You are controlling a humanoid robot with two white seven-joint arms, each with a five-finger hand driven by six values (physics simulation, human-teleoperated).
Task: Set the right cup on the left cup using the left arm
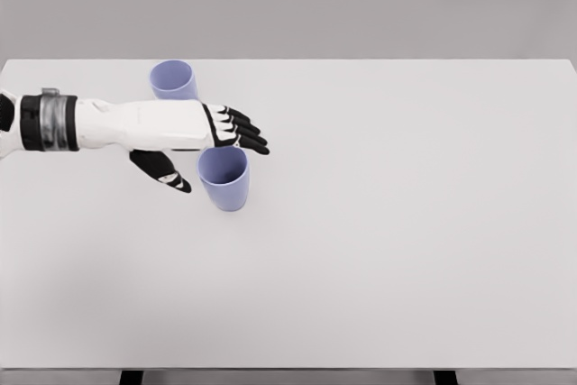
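Note:
Two lavender cups stand upright on the white table (406,223). The left cup (173,78) is near the back edge. The right cup (224,178) stands nearer the front. My left hand (216,151) reaches in from the left and hovers at the right cup's rim. Its fingers (245,132) stretch out over the rim's far side, and the thumb (167,171) points down to the cup's left. The hand is open and holds nothing. My forearm (135,123) passes just in front of the left cup.
The table's back edge runs just behind the left cup. No other objects are on the table.

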